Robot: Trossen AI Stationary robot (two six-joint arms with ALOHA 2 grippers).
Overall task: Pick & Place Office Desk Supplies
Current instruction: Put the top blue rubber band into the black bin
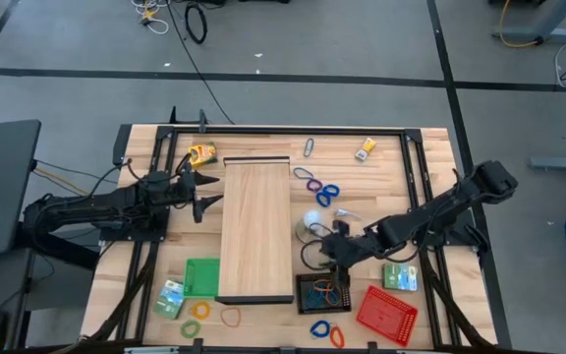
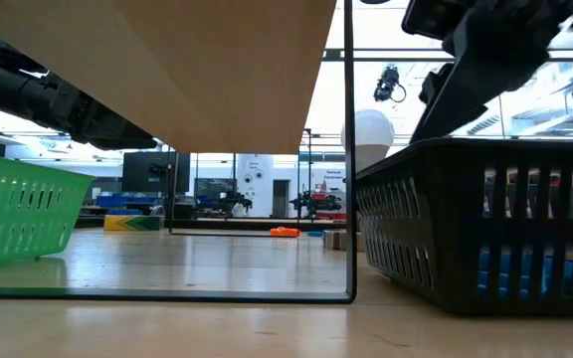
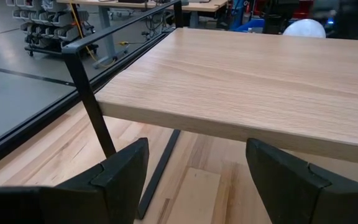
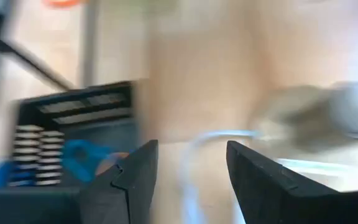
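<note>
Here the right gripper [image 1: 334,248] hovers just above the black tray [image 1: 322,293], its fingers spread and empty, probably placed for dropping rubber bands in; blue and orange rubber bands [image 1: 324,291] lie inside. The left gripper [image 1: 204,190] waits wide open beside the wooden board [image 1: 255,231], holding nothing.

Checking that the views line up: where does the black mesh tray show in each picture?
High view: black mesh tray at the near edge, right of the wooden board, with the right gripper just above it.
Low view: fills the right side.
Left wrist view: not in it.
Right wrist view: blurred, beyond the open fingers.
Shared landmark: the wooden board.
</note>
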